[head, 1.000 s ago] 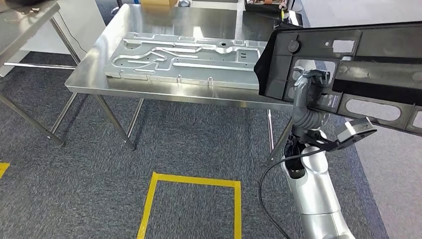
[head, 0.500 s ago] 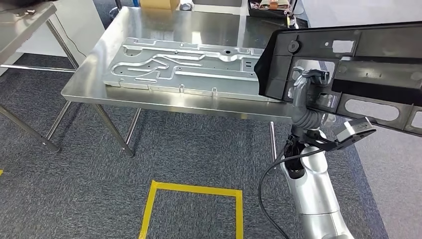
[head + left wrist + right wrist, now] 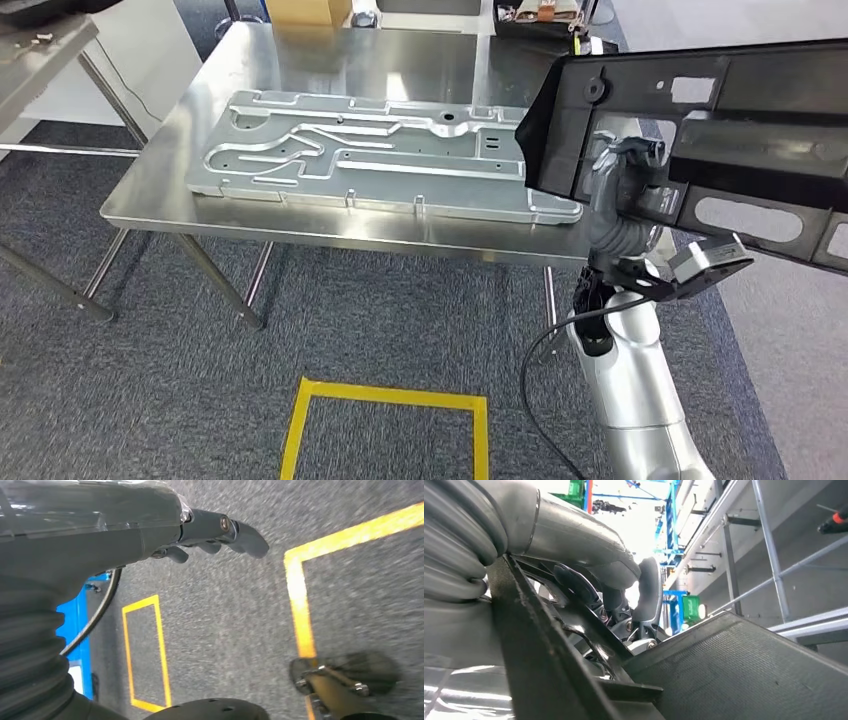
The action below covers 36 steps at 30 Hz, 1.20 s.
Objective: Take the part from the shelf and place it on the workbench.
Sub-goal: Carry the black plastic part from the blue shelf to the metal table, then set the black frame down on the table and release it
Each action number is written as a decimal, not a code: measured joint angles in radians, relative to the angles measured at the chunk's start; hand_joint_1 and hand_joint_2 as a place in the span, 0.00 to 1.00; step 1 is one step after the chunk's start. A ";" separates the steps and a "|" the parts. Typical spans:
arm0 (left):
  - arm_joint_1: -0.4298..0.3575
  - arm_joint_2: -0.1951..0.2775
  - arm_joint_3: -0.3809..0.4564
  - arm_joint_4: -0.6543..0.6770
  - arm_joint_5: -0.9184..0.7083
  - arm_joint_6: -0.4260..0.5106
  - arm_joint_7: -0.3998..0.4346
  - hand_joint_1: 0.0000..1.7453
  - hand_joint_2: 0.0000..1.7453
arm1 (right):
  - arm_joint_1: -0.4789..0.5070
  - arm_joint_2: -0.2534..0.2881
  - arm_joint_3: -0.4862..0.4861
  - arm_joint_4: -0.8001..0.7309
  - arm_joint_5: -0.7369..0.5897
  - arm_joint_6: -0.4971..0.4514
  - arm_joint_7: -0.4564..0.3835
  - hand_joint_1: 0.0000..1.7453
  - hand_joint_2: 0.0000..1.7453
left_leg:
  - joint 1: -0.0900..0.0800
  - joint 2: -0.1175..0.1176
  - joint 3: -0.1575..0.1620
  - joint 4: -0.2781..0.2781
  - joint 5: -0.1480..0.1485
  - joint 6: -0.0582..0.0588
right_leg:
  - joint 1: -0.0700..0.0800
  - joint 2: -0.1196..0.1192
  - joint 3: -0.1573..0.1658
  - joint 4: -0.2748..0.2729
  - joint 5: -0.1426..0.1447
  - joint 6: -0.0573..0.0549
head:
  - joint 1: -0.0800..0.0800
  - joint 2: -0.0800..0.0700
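Right hand (image 3: 622,175) grips the black part (image 3: 720,140), held in the air at the right end of the workbench (image 3: 160,190).

Its fingers reach through an opening in the part (the right wrist view shows them (image 3: 644,592) curled around an edge of the dark panel (image 3: 734,675)). The part's left end overlaps the bench's right edge in the head view; it rests on nothing there. A silver plate (image 3: 370,155) lies flat on the bench top. The left hand (image 3: 190,535) hangs over grey carpet with yellow tape (image 3: 297,587), fingers nearly straight, holding nothing.
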 joint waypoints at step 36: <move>0.005 0.000 0.001 0.000 0.016 0.001 -0.011 0.00 1.00 | -0.063 -0.008 0.016 0.067 0.080 -0.056 0.137 1.00 1.00 | 0.005 0.016 -0.180 0.241 -0.089 -0.010 | 0.008 0.001 0.025 0.006 -0.024 -0.017 | 0.000 0.000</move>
